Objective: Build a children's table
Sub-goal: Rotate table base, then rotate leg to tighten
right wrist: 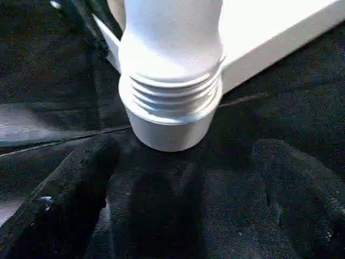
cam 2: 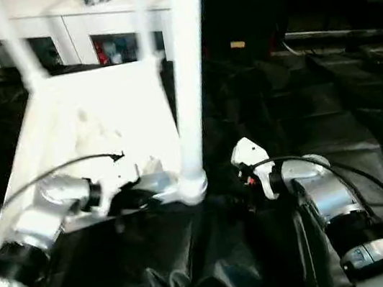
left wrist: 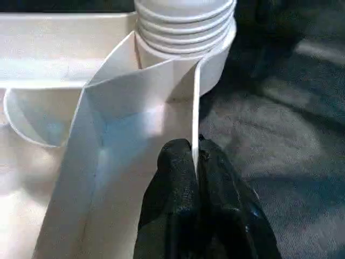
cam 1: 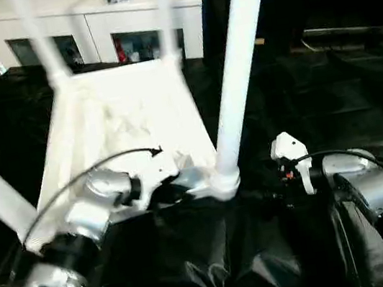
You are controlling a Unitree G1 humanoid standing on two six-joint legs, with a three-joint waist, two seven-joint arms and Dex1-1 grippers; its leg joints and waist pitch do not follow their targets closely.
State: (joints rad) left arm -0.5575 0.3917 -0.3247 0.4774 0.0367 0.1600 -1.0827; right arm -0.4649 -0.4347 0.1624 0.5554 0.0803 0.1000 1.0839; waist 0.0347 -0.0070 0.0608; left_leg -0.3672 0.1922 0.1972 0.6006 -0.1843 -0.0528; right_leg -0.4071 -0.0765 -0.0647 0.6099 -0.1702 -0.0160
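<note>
Upside down on a table draped in wrinkled black cloth (cam 1: 194, 252): white plastic tabletop (cam 1: 126, 121), smooth and rectangular, thin ribs and rim walls facing up. Rising from its round corner sockets, long tapered white tube legs; nearest leg (cam 1: 238, 70) seated in the near corner socket (right wrist: 170, 121), ridged thread rings visible just above the socket's collar. Left tool (left wrist: 197, 178), two matte black fingers, clenched on the thin upright rim wall (left wrist: 195, 118) just beside that socket, one finger either side of the sheet. Right tool (right wrist: 178, 216) spread wide, released, grasping nothing, its dark textured fingers (right wrist: 64, 199) low on the cloth, facing the socket from close by without touching. Behind the tabletop, a white cabinet (cam 1: 98, 34) with glass doors.
</note>
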